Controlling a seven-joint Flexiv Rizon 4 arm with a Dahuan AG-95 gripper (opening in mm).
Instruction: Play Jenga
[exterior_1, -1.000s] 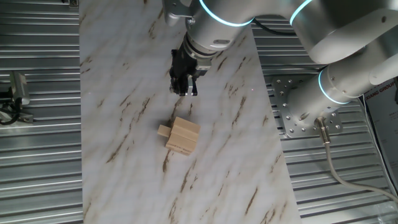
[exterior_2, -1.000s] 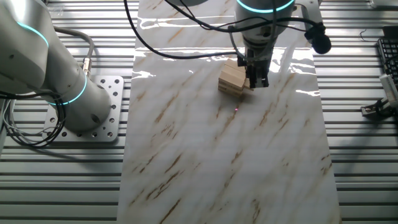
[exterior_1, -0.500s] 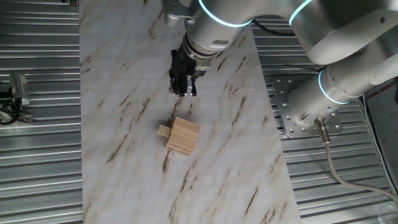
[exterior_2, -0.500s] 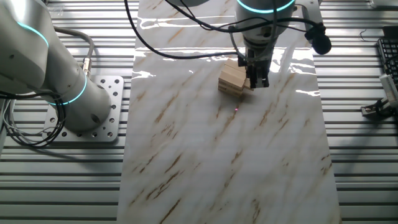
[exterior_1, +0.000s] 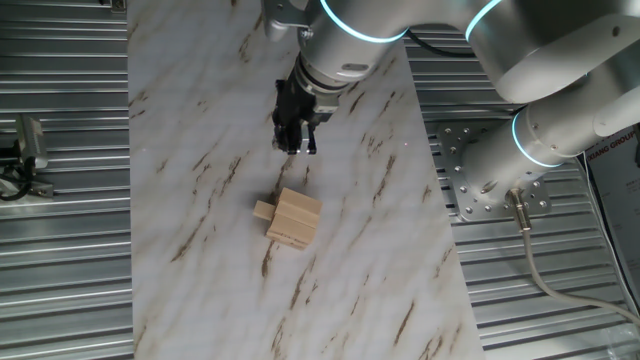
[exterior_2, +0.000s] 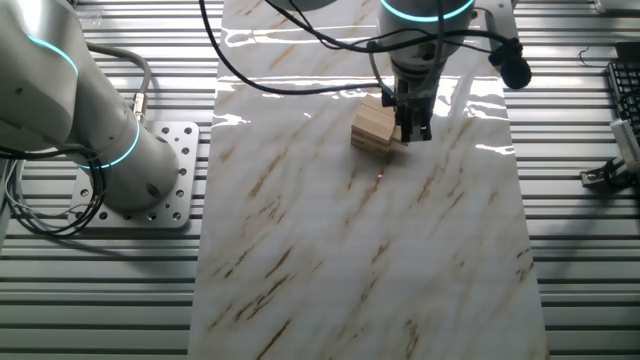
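The Jenga stack (exterior_1: 295, 218) is a small pile of pale wooden blocks on the marble table (exterior_1: 200, 120). One block (exterior_1: 263, 210) sticks out of its left side. In the other fixed view the stack (exterior_2: 373, 126) lies just left of the gripper. My gripper (exterior_1: 295, 143) has black fingers pointing down. It hovers apart from the stack, on its far side in one fixed view, and close beside its right edge in the other fixed view (exterior_2: 415, 128). The fingers look closed together with nothing between them.
The arm's base plate (exterior_1: 480, 180) sits right of the table on ribbed metal flooring (exterior_1: 60, 250). A red laser dot (exterior_2: 380, 177) shows on the marble just in front of the stack. A small clamp (exterior_2: 605, 172) lies off the table at the right.
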